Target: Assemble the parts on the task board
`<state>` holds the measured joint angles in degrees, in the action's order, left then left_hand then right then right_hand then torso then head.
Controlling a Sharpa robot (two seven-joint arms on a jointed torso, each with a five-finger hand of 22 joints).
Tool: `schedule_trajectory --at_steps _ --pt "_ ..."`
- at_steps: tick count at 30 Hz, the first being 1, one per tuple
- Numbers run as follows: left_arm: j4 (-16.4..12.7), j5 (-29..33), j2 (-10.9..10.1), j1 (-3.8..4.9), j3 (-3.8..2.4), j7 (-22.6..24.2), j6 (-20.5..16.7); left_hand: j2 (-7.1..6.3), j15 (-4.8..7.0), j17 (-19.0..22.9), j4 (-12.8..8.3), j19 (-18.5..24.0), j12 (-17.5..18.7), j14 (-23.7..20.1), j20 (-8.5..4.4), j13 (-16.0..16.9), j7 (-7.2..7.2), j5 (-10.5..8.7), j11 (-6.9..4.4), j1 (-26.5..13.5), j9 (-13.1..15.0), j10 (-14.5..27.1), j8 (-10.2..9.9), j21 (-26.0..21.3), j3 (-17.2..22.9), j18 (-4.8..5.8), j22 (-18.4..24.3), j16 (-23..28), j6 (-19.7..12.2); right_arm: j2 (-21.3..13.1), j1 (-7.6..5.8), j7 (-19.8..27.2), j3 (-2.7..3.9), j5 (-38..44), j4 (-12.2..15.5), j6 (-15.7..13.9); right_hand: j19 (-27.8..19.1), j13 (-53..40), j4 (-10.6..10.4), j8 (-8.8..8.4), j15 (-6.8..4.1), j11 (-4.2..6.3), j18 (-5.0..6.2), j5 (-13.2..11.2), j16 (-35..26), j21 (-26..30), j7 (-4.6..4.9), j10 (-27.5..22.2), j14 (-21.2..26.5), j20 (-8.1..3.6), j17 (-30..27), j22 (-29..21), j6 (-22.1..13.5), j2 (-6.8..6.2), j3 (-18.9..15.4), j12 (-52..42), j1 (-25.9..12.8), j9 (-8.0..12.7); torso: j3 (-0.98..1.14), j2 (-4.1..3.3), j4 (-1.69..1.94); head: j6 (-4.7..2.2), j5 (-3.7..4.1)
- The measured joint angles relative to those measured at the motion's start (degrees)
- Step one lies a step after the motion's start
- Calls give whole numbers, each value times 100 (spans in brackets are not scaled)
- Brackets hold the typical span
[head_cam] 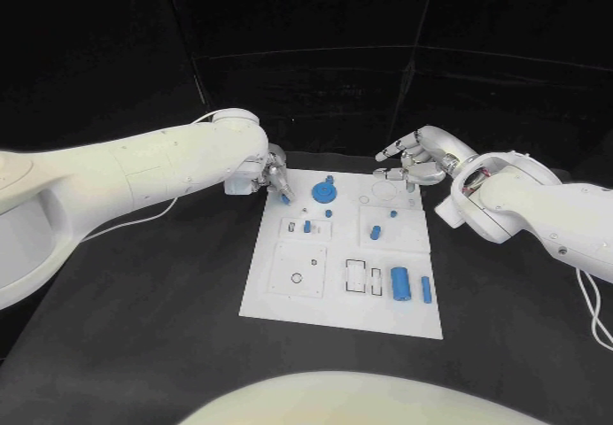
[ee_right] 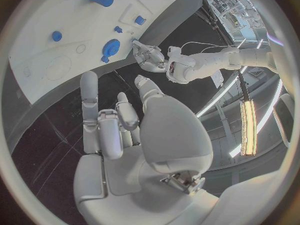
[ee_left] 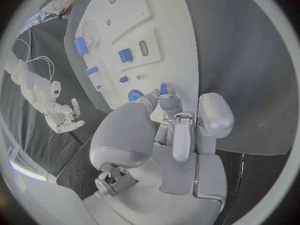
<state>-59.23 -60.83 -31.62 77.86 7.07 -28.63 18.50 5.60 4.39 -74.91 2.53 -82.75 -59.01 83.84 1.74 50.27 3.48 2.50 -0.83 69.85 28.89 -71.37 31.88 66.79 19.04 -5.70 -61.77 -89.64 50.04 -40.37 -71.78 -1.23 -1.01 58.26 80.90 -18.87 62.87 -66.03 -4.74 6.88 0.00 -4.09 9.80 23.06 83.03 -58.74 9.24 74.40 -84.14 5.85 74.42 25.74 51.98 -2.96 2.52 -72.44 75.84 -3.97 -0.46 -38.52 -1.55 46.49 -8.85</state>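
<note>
White task board (head_cam: 288, 297) flat mid-table, scattered blue parts (head_cam: 401, 284) on it

No text, label, brand, number or sign is readable on the task board (head_cam: 291, 299), the parts or the arms.

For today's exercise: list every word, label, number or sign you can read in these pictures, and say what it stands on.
None can be read. The white rectangular task board carries only black outlines and holes, no lettering. The small blue plastic parts, the left hand and the right hand show no legible markings.
</note>
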Motion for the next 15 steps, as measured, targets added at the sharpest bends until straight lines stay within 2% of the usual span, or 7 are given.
schedule_trajectory --at_steps 2,3,6,9,15 --pt "-164 63 -134 -1 0 22 -69 -74 0 0 6 0 0 0 0 0 -20 0 -20 -85 1 -21 15 0 117 0 -6 0 -20 -5 0 0 0 0 0 -2 0 0 0 0 0 0 0 0 0 0 0 0 0 0 0 0 0 3 0 0 -3 0 0 0 7 0 12" --pt "-278 106 -226 -2 0 36 -119 -83 0 0 -56 0 0 0 0 0 -20 0 -19 -161 1 -42 73 0 251 0 -11 0 -21 -7 0 0 0 -1 0 -3 0 0 0 0 0 0 0 0 0 0 0 0 0 0 0 0 0 3 0 0 -3 0 0 1 12 1 13" --pt "-526 205 -419 -8 0 64 -238 -135 0 0 -60 0 0 0 0 0 -20 0 -21 -211 1 -61 103 0 343 0 -25 0 -21 -14 0 1 0 -3 0 -5 0 0 0 0 0 0 0 0 0 0 0 0 0 0 0 0 0 3 0 0 -3 0 0 2 18 5 8" --pt "-836 339 -643 -33 0 90 -413 -130 0 0 -75 -19 0 0 -19 5 -19 -1 -21 -258 2 -62 126 0 435 0 -40 0 -22 -20 0 2 0 -5 -1 -7 0 0 0 0 0 0 0 0 0 0 0 0 0 0 0 0 0 3 0 0 -3 0 1 2 19 6 -12" --pt "-1442 558 -1021 -160 6 131 -946 -155 0 0 -98 -19 25 0 -19 -52 -9 -3 -20 -356 3 -61 182 0 537 0 -40 0 -33 -43 0 2 0 -7 -1 -8 0 0 0 0 0 0 0 0 0 0 0 0 0 0 0 1 0 1 0 0 -1 0 4 3 29 -17 -27"
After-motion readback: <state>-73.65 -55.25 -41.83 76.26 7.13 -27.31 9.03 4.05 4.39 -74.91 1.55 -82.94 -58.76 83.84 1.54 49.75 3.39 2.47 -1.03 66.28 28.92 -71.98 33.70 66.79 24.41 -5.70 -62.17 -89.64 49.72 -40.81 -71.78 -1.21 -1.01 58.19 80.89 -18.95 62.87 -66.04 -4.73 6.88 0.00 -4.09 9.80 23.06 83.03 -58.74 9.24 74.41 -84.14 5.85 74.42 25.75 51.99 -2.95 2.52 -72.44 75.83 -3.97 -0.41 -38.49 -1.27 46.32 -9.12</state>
